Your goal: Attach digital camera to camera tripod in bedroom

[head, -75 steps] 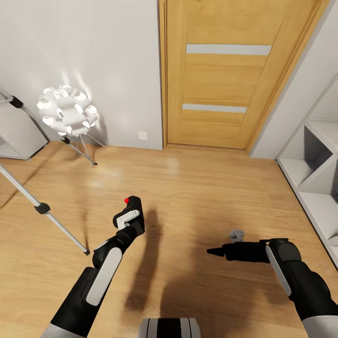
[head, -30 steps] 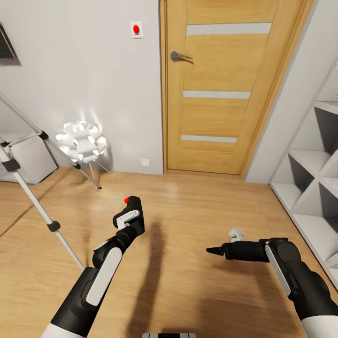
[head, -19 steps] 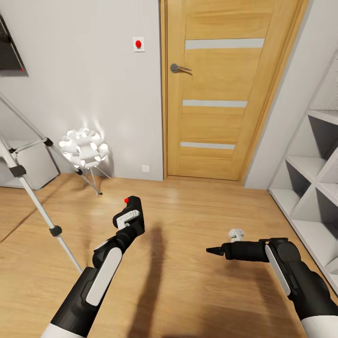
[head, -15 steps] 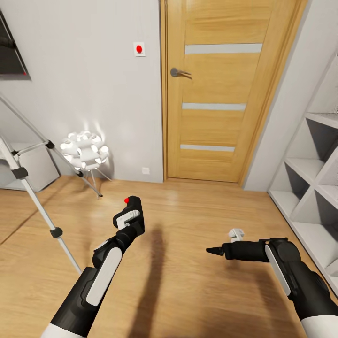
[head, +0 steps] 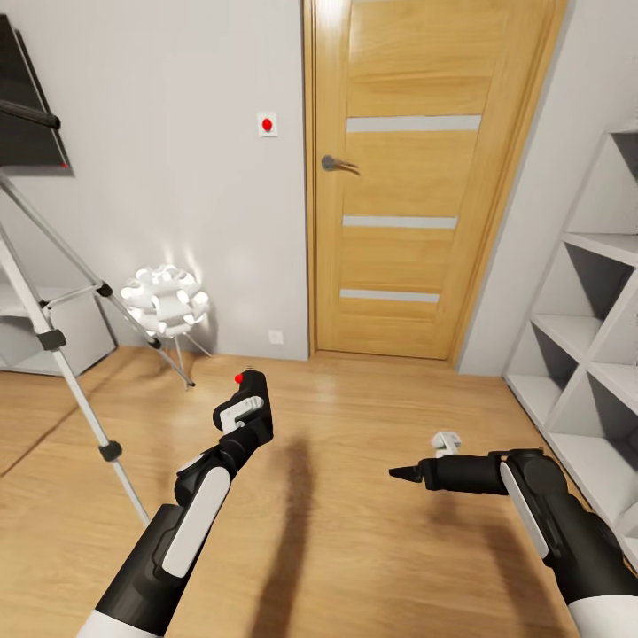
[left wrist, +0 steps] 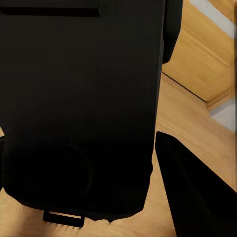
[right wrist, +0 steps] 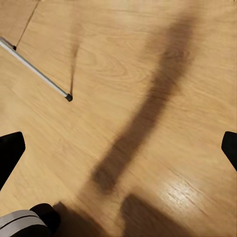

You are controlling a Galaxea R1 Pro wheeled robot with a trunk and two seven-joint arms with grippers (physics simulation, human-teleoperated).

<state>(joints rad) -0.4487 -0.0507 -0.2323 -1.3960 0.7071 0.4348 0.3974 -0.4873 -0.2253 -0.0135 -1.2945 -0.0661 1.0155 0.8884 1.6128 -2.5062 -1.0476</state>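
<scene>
Black arms with white panels.

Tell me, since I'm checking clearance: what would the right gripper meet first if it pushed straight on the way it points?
Probably the wood floor: the right gripper looks down onto bare boards, with a tripod leg off to one side.

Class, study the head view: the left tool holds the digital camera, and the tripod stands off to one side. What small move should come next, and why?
Probably turn the base toward the camera tripod and close in. The digital camera sits gripped in the left tool, but the tripod stands off to the left, partly out of frame, its head out of reach. The right tool is open and empty.
</scene>
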